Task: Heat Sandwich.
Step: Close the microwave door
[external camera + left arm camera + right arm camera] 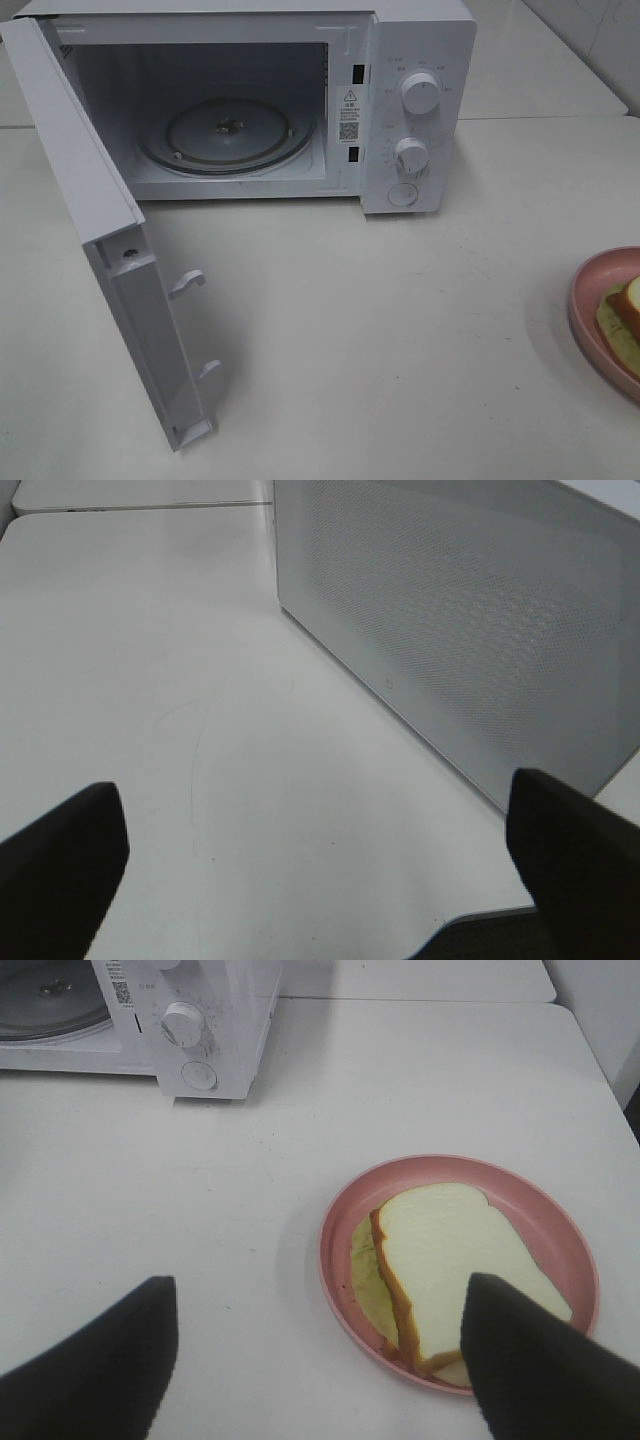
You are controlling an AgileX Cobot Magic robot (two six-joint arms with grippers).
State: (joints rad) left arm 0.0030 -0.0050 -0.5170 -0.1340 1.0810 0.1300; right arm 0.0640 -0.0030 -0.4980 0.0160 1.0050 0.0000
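Microwave [400,100] door [120,290] ajar, sandwich [450,1260] plated (pink), both grippers [310,880] [320,1360] released

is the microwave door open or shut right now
Open. The microwave door is swung out toward the camera, leaving the cavity and the bare glass turntable exposed.

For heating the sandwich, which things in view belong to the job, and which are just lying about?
Belongs to the job:
- sandwich
- pink plate under it
- microwave, door open, turntable bare
- right gripper, open above the plate

Just lying about:
- nothing else on the table
- left gripper, open, idle beside the door
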